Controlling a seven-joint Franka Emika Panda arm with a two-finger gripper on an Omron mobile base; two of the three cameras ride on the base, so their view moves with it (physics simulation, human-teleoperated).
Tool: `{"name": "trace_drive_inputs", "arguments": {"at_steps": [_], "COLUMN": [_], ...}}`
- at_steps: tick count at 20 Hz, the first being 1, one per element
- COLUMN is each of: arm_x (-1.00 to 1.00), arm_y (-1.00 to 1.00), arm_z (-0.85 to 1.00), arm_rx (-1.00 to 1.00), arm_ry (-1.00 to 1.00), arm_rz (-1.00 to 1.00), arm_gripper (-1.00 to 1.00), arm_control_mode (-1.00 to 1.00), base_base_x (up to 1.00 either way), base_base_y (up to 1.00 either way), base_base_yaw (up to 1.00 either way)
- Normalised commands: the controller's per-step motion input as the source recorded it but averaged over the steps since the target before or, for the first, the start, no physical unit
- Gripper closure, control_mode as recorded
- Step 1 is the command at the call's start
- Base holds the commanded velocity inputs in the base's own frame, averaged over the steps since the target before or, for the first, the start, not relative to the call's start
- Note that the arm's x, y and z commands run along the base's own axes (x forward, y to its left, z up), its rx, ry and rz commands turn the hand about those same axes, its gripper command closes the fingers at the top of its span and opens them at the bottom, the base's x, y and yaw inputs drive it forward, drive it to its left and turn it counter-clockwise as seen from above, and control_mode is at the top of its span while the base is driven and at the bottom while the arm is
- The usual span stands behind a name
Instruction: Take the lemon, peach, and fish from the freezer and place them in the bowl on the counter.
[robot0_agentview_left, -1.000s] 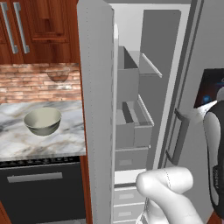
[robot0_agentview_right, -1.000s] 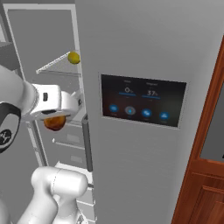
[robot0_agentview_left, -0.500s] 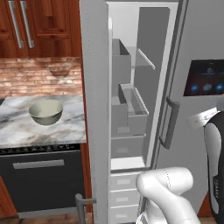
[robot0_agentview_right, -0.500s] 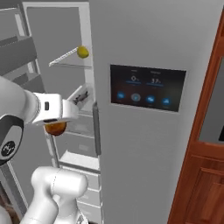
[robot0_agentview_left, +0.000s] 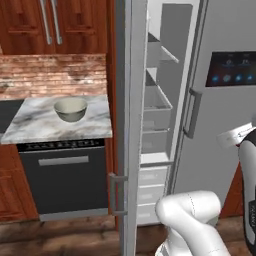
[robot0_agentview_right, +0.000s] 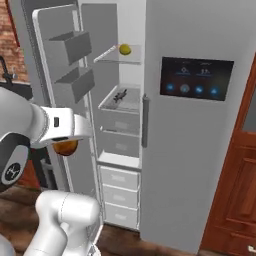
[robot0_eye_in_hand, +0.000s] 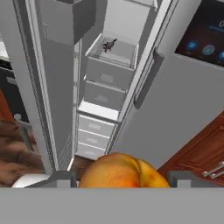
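Note:
My gripper (robot0_eye_in_hand: 121, 180) is shut on the peach (robot0_eye_in_hand: 122, 171), an orange-red fruit that sits between the two fingertips (robot0_eye_in_hand: 59, 179). From the right base view the peach (robot0_agentview_right: 65, 147) hangs under my hand, outside the open freezer (robot0_agentview_right: 120, 130) and to its left. The yellow lemon (robot0_agentview_right: 124, 49) lies on the freezer's glass shelf. Below it, the dark fish (robot0_agentview_right: 119, 95) lies on another glass shelf, also seen as the fish (robot0_eye_in_hand: 108, 44) in the hand view. The pale bowl (robot0_agentview_left: 70, 108) stands on the marble counter (robot0_agentview_left: 30, 127), left of the freezer door (robot0_agentview_left: 131, 100).
The open freezer door with its grey bins (robot0_agentview_right: 75, 45) stands between my hand and the counter. A dark dishwasher front (robot0_agentview_left: 62, 180) sits under the counter. A black touch panel (robot0_agentview_right: 196, 77) is on the shut right-hand door. Wooden cabinets (robot0_agentview_right: 235, 190) stand at the far right.
Both base views have shifted, so the camera has moved; the freezer now looks farther off and more of the floor shows. The peach stays held in my gripper.

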Motion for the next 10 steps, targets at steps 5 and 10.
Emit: {"name": "trace_drive_inputs", "arguments": {"at_steps": [5,10], "arm_x": [0.00,0.00], "arm_y": [0.00,0.00], "arm_z": [0.00,0.00], "arm_rx": [0.00,0.00], "arm_ry": [0.00,0.00], "arm_rz": [0.00,0.00], "arm_gripper": [1.00,1.00], "arm_control_mode": [1.00,1.00], "base_base_x": [-0.51,-0.37], "base_base_y": [1.00,1.00], "base_base_yaw": [0.00,0.00]}}
